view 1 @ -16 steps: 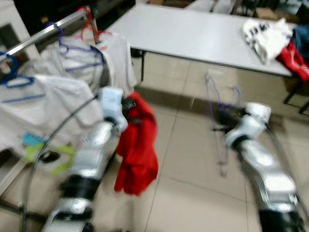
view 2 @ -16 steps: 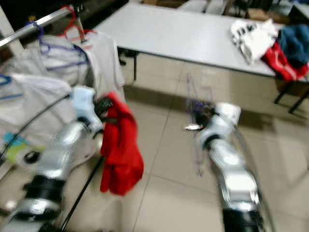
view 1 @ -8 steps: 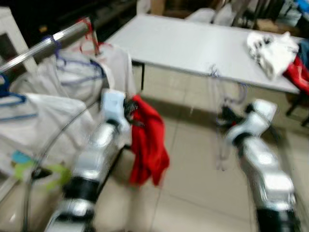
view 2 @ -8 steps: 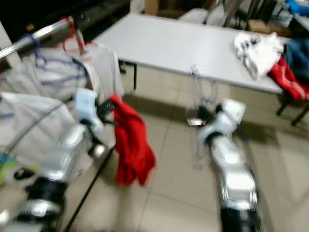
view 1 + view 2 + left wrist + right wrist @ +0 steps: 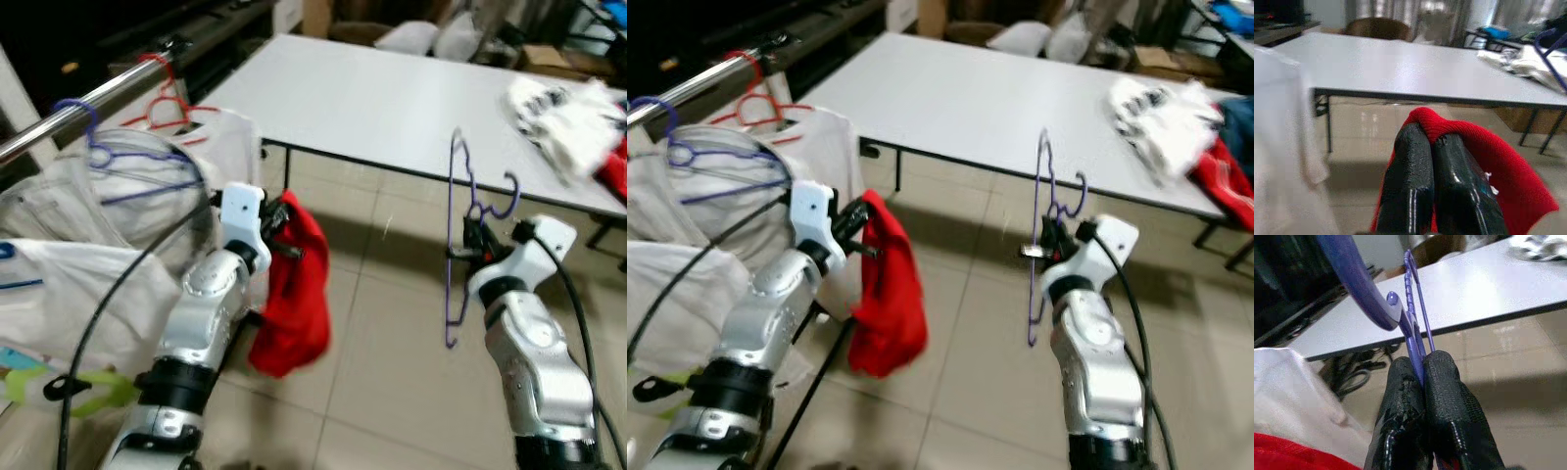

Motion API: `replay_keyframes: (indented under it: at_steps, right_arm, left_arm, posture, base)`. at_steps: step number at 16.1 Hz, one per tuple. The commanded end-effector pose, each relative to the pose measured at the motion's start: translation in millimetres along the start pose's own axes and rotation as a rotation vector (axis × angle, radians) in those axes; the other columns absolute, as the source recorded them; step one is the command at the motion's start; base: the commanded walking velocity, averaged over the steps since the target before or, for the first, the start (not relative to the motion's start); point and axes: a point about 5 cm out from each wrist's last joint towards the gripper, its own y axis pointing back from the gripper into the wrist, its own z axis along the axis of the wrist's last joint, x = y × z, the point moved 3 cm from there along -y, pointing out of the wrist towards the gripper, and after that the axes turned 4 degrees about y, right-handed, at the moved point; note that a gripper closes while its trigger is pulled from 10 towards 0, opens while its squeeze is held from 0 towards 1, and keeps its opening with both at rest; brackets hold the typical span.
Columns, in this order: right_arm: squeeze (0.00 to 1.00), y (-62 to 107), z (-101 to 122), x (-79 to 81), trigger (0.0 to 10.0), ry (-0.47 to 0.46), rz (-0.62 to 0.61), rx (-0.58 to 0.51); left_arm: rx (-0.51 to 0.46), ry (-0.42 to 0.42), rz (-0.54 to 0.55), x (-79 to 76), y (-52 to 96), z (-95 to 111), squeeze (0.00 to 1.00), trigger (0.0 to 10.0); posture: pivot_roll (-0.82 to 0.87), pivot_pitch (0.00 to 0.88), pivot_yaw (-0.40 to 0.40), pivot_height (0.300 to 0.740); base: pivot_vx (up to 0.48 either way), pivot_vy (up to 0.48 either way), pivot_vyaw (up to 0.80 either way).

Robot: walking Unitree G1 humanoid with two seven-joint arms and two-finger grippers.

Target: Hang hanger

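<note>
Raised higher now, the right gripper (image 5: 477, 238) pinches a purple hanger (image 5: 457, 235) upright, while the left gripper (image 5: 277, 232) clamps a red garment (image 5: 294, 294).

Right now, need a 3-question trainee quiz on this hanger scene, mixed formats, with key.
1. True or false: the right gripper is shut on the purple plastic hanger.
2. Multiple choice: the left gripper pinches which item? A) a white shirt B) the red knit garment C) a blue hanger
3. Fill in: the purple hanger and the red hanger already hung are hooked over the metal ____ on the robot's left.

Key: 1 true; 2 B; 3 rail. The white folding table behind carries a pile of white clothes.
</note>
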Motion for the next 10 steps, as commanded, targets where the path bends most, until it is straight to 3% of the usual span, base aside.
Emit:
replay_keyframes:
  at_steps: [1,4,8,10]
  right_arm:
    - [0.00,0.2,14,-2.6,10.0,-0.027,0.026,-0.054]
    - [0.00,4.6,23,4.1,10.0,-0.077,0.173,-0.059]
    - [0.00,8.5,19,-4.9,10.0,-0.064,0.149,-0.047]
    - [0.00,11.7,17,-8.7,10.0,-0.056,0.151,-0.034]
  left_arm:
    - [-0.040,-0.020,-0.032,-7.9,-3.1,12,0.00,10.0]
    - [-0.050,-0.021,-0.041,-10.8,-3.9,16,0.00,10.0]
    - [-0.045,-0.016,-0.055,-13.7,-3.5,14,0.00,10.0]
    - [-0.043,-0.015,-0.059,-14.9,-3.5,14,0.00,10.0]
  posture:
    - [-0.12,0.000,-0.040,0.740]
    - [-0.12,0.000,-0.036,0.740]
    - [-0.12,0.000,-0.028,0.740]
    - [-0.12,0.000,-0.026,0.740]
  base:
    - [0.442,0.000,-0.77]
    - [0.440,0.000,-0.78]
    - [0.438,0.000,-0.80]
    - [0.441,0.000,0.00]
